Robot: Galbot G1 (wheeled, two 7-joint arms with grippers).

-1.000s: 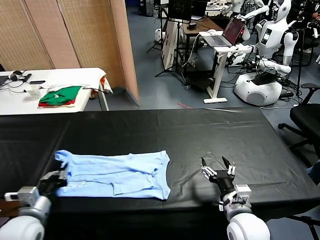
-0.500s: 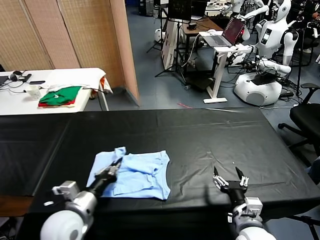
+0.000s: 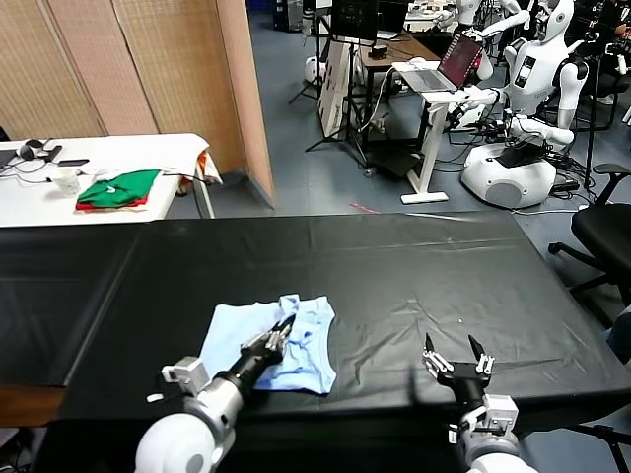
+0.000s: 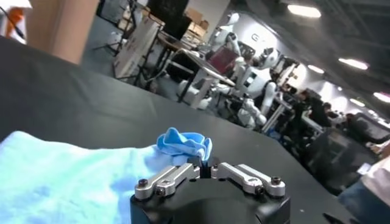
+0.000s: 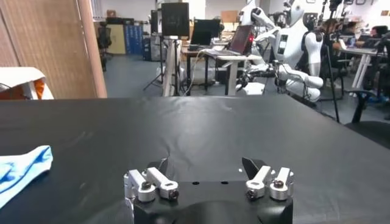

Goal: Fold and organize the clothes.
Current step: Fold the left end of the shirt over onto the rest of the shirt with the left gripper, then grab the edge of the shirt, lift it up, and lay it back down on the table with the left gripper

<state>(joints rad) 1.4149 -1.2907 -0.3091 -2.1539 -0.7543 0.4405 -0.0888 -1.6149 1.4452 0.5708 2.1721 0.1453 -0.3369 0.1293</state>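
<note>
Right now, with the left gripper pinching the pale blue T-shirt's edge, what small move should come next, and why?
Probably open the left gripper: it is shut on the pale light-blue thin-fabric T-shirt, whose carried edge already lies over its far side. The right gripper waits open, apart.

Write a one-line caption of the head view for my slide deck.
Left tool shut on the light-blue T-shirt, right tool open beside it.

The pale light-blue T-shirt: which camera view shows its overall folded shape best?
The head view: it shows the whole pale light-blue T-shirt lying on the black table, with the left gripper shut on a raised fold. The left wrist view shows only that pinched fold and nearby cloth. The right wrist view catches just one edge.
</note>
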